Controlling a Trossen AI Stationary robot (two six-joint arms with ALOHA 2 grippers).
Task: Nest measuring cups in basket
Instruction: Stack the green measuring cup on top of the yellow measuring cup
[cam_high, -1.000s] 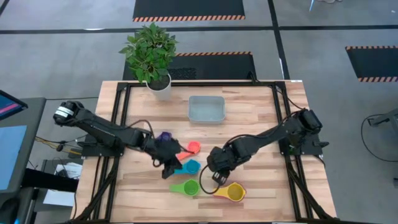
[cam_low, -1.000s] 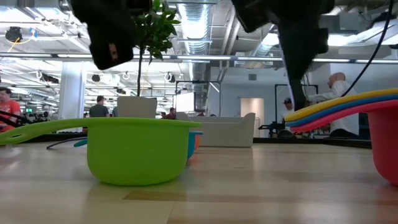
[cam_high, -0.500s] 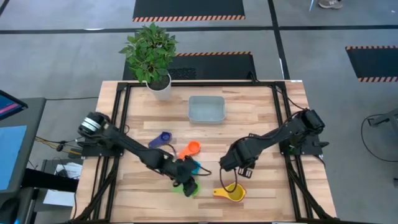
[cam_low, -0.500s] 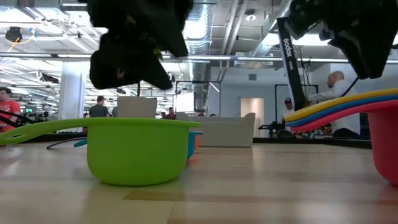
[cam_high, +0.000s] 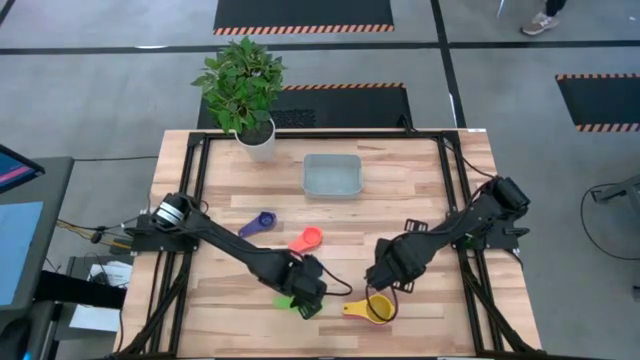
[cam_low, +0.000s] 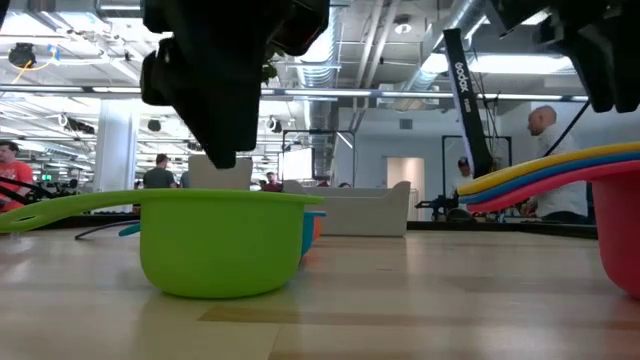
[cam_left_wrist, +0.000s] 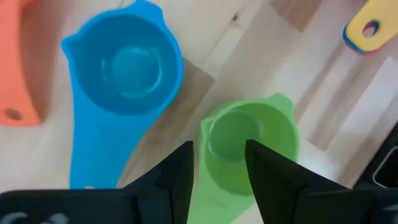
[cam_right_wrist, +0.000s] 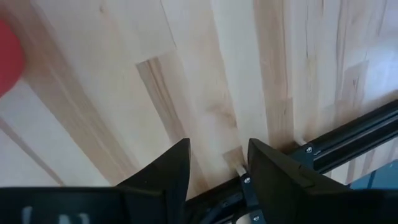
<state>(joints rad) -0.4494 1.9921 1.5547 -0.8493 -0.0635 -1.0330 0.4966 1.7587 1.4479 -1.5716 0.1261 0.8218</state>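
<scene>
The left end effector (cam_high: 308, 291) hangs over the green cup (cam_left_wrist: 249, 146) near the front edge of the desk (cam_high: 400, 200), a little left of its middle. In the left wrist view its two fingers (cam_left_wrist: 183, 171) stand apart, straddling the near rim of the green bowl with nothing clamped between them; that pose reads as lining up for a pinch on the rim or handle, which is probably why the arm reaches so far across. The light blue cup (cam_left_wrist: 121, 65) lies just beside the green one, mouth up, and the orange cup (cam_high: 307, 239) lies a little farther toward the desk's middle. The dark blue cup (cam_high: 262, 221) rests alone, nearer the left edge.

The right end effector (cam_high: 385, 280) hovers just beside the stack with the yellow cup (cam_high: 375, 309) on top, near the front edge right of the green one. Its fingers (cam_right_wrist: 171, 171) are apart and empty, looking down on bare wood with a sliver of red at the frame's edge. The low view shows yellow, blue and red handles (cam_low: 560, 170) layered together, so part of the nesting looks done there.

The basket (cam_high: 332, 175) sits toward the back edge, near the middle, with no cup visible in it; the stack is well apart from it, so I judge the move into the basket is yet to come
</scene>
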